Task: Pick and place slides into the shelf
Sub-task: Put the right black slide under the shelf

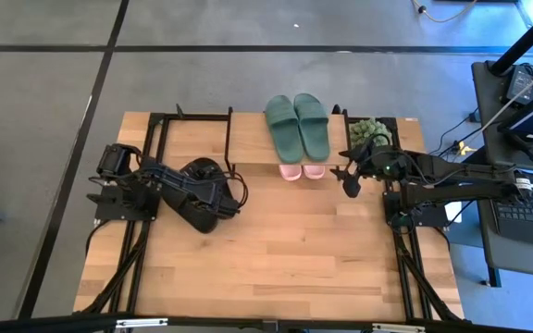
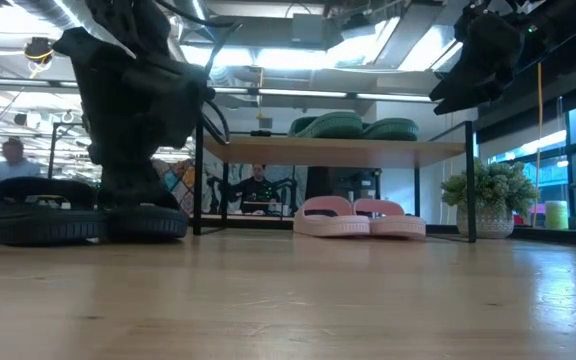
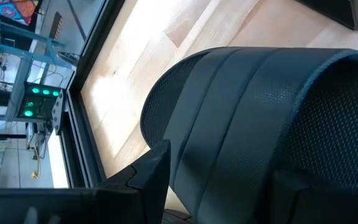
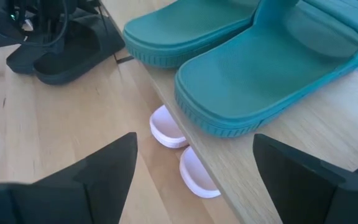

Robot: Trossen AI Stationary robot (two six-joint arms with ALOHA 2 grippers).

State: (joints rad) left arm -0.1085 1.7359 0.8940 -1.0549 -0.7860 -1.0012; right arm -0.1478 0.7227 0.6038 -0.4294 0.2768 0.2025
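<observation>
The left gripper [image 1: 213, 196], fingers spread, straddles a textured black rubber slide [image 3: 260, 118] on the wooden table [image 1: 285, 259]; smooth green slides [image 1: 297, 125] top the shelf [image 1: 248, 139], pink ones [image 2: 360, 217] beneath; right gripper [image 1: 350, 180] hangs open.

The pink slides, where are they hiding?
In the high view the pink slides peek out from under the shelf, on the tabletop directly below the green slides on top. The low view shows them side by side beneath the board.

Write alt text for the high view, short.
Overhead: a green pair of slides sits on the shelf, a pink pair pokes out beneath its front edge. Left claw is down on the black slides; right claw hovers open beside the shelf.
</observation>
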